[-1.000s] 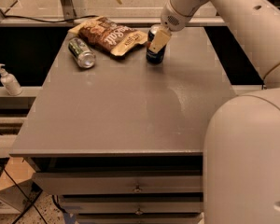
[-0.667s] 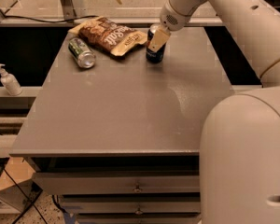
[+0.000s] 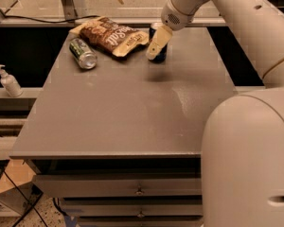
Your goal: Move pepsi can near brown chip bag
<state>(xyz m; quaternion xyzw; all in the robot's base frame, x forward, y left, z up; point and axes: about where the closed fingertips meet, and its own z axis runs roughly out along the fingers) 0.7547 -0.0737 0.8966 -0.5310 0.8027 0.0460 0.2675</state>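
Note:
The pepsi can [image 3: 160, 56] is dark blue and stands upright on the grey table [image 3: 123, 108] at the back, right of centre. My gripper [image 3: 157, 43] reaches down from the upper right and sits right at the can, covering most of its front. The brown chip bag [image 3: 111, 34] lies flat at the back of the table, its right tip a short gap left of the can.
A green-and-silver can [image 3: 83, 53] lies on its side at the back left, just in front of the bag's left end. A white pump bottle [image 3: 9, 82] stands on a ledge off the table's left side. My arm's large body [image 3: 248, 160] fills the lower right. Drawers [image 3: 139, 190] sit under the table front.

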